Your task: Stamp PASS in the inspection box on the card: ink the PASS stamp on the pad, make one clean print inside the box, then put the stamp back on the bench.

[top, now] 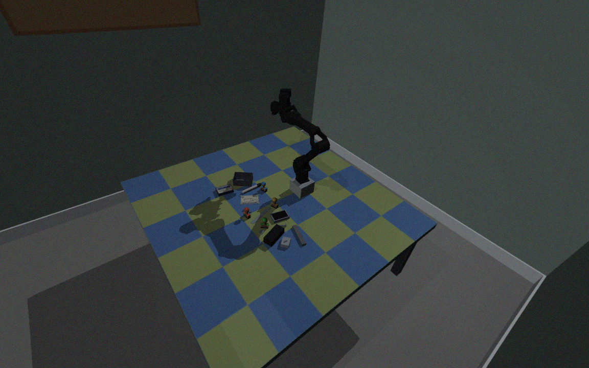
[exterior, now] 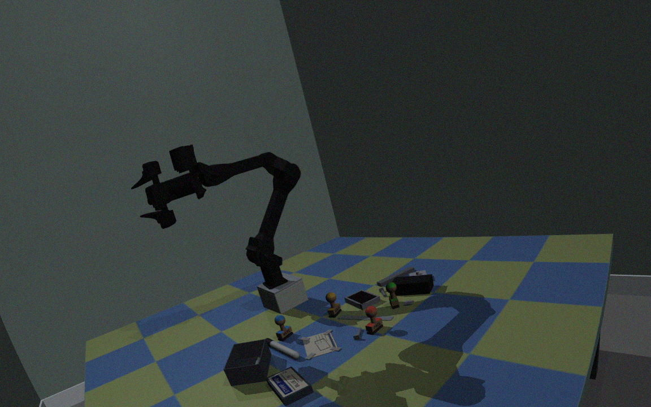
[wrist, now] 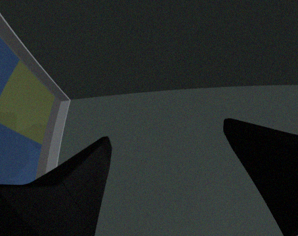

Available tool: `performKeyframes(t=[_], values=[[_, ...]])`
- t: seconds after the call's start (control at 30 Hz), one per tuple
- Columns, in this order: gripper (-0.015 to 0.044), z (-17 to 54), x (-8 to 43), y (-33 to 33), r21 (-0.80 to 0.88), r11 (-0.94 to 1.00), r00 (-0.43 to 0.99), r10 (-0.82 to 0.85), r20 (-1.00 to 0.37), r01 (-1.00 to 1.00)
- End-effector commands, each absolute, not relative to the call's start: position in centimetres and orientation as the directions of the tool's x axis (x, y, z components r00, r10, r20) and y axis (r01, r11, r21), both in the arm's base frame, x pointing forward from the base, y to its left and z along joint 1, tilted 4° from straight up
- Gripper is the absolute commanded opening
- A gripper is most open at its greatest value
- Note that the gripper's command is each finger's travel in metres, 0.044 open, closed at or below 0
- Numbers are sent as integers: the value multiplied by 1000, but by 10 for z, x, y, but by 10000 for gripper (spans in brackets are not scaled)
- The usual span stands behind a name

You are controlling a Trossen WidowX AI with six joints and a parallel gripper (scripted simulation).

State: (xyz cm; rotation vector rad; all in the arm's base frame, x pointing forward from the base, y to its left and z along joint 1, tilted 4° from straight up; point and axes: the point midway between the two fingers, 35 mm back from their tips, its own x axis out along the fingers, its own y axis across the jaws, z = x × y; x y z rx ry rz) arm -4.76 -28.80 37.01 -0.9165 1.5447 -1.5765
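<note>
My gripper [exterior: 136, 202] [wrist: 167, 134] is open and empty, high above the table and pointing away from the stamps. The card [top: 249, 199] [exterior: 312, 346] lies flat, with a small outlined box on it. Four knobbed stamps stand upright: blue [top: 263, 184] [exterior: 280, 319], yellow [top: 274, 201] [exterior: 330, 297], red [top: 246, 210] [exterior: 370, 311] and green [top: 264, 220] [exterior: 391, 287]. Their lettering is too small to tell which is PASS. An open dark ink pad [top: 280, 215] [exterior: 363, 297] lies between the yellow and green stamps.
A dark box [top: 242, 179] [exterior: 248, 362], a blue-labelled stamp pad [top: 224, 189] [exterior: 290, 385] and a marker [top: 250, 188] [exterior: 283, 349] lie near the card. A black block [top: 273, 235] [exterior: 412, 284], a white box [top: 285, 242] and a grey bar [top: 298, 235] [exterior: 395, 276] lie beyond the green stamp.
</note>
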Motion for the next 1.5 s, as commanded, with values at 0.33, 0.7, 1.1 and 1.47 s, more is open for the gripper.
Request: performKeyframes(t=[0.33,0.7,1.1,1.47], values=[[219,321,101,-321,-941,234,-19,-969,-246,244],[219,264,259,-252,-768,595,425,-774,-469,237],[219,206,355,-137,-504,861,557,-454,-696,71],[219,140,384,27,-216,972,445,-155,-882,-88]])
